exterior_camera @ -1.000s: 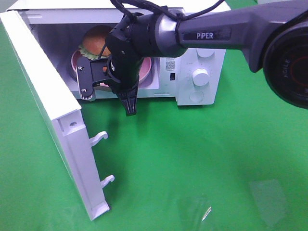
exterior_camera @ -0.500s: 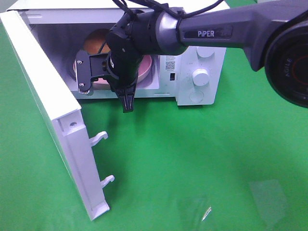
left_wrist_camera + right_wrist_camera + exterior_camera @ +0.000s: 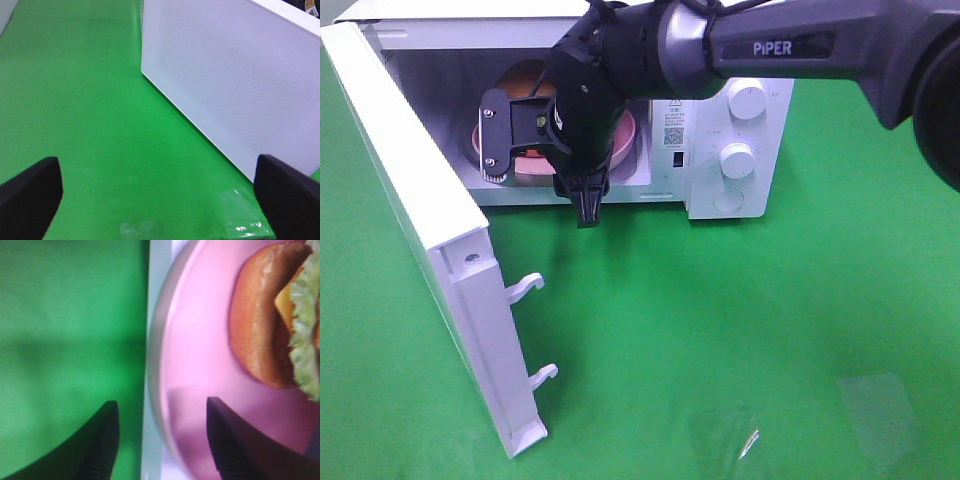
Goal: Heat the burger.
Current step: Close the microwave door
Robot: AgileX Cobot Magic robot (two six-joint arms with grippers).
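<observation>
One change | right hand (image 3: pixel 162 405) lowered | plate (image 3: pixel 200 365) rim between open jaws

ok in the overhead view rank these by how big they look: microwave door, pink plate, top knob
1. microwave door
2. pink plate, though the arm hides much of it
3. top knob

Burger (image 3: pixel 524 78) on plate (image 3: pixel 626 140), inside microwave (image 3: pixel 760 60), toward back-left; door (image 3: pixel 420 230) swung open at left; knobs (image 3: pixel 737 160) on right panel; R gripper (image 3: pixel 540 172) at cavity front, plate rim between jaws.
</observation>
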